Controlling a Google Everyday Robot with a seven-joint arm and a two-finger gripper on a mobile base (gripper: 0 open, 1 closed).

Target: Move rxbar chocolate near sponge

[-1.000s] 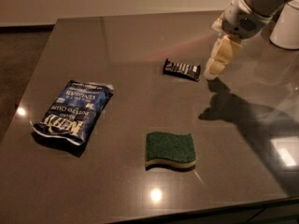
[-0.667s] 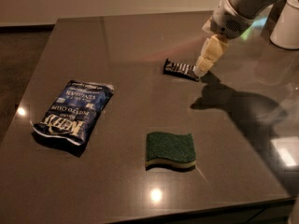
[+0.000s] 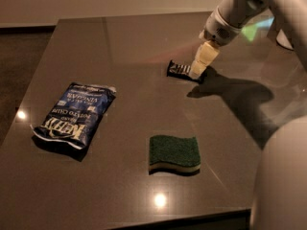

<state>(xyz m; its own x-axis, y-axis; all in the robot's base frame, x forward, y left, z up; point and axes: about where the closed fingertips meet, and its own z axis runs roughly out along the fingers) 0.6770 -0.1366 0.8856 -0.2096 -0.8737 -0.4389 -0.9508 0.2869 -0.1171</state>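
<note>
The chocolate bar (image 3: 179, 69) lies flat toward the back of the worktop (image 3: 134, 42), well apart from the sponge (image 3: 174, 152) nearer the front. The pincer (image 3: 196, 73) is above the bar's right end; it is released, not clenched. The bar looks light, thin and slick in its wrapper, likely to slide, so grasp it across its narrow width. Count: 1 bar, 1 sponge, 1 chip bag (image 3: 74, 113).

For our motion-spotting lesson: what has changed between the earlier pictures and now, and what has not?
The gripper moved leftward in the picture and down toward the right end of the rxbar chocolate; it has no hold yet. It, the sponge and the blue chip bag stayed put.
</note>
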